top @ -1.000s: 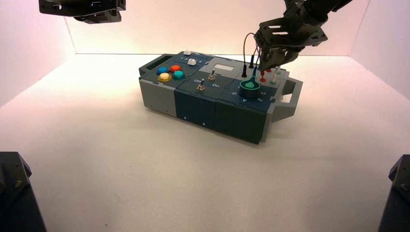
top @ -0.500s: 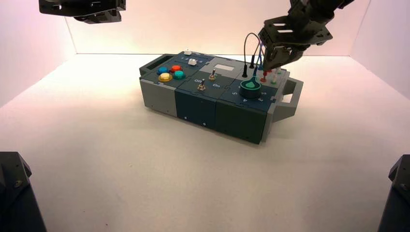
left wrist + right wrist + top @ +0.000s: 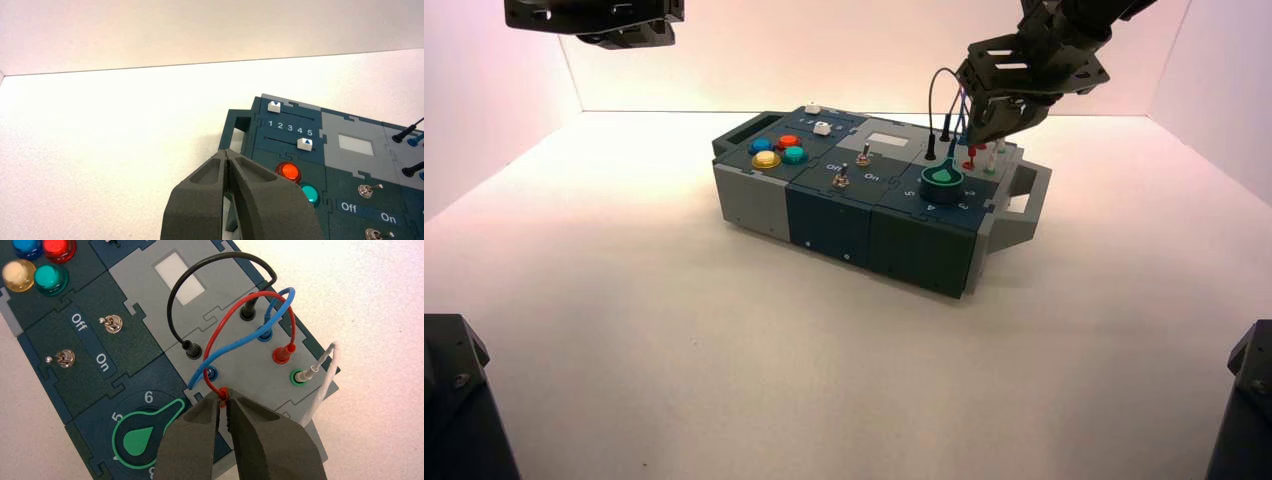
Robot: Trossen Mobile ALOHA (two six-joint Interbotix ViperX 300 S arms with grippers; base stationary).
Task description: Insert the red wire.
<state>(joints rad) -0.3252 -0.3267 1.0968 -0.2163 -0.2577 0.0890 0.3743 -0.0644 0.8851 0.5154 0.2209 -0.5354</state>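
Now our right gripper [image 3: 224, 405] is pinching one plug of the red wire [image 3: 235, 315], fingers narrow. The wire is arching upright to its seated plug. Our left gripper [image 3: 227, 156], fingers together, is idling high above.

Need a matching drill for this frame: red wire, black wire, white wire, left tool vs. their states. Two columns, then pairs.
1. red wire
2. black wire
3. white wire
4. left tool

A. shut on nothing, off the button end of the box
B. both plugs seated
C. one plug pinched by the right tool
D. one plug at the green-ringed socket

Pairs: 1-C, 2-B, 3-D, 4-A
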